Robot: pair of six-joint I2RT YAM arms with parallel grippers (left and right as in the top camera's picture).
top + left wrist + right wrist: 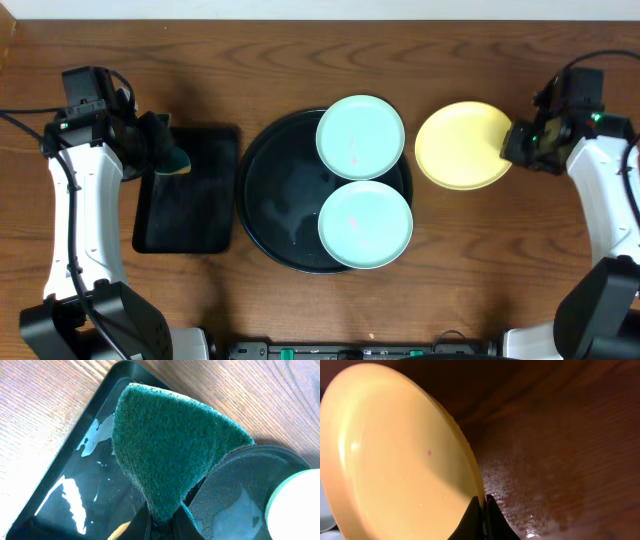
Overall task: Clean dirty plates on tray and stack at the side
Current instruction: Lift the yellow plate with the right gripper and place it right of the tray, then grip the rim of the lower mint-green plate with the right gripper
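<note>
The pale yellow plate (455, 145) lies on the right side of the scene, just right of the round black tray (270, 190) and off it, over the wooden table (300, 60). The right gripper (512, 140) is clamped on the plate's right rim, fingers pinched together on the thin edge. In the right wrist view the plate's face spreads away to the left of the fingers and carries a small pink speck (429, 452). The plate does not rest flat but is held up off the table.

On the round black tray sit two more plates: the far aqua plate (360, 137) and the near aqua plate (365, 225), just touching each other. Both show faint pinkish marks.

At the far left, the left gripper (160, 150) is closed on a green scouring sponge (165, 445) above the rectangular black tray (200, 220), whose floor looks wet.

The sponge and the yellow plate are well apart, with the whole round tray between them. The plate lies straight to the right of the sponge. Wiping it probably calls for both arms to meet toward the middle, the plate's face turned leftward to the sponge.
</note>
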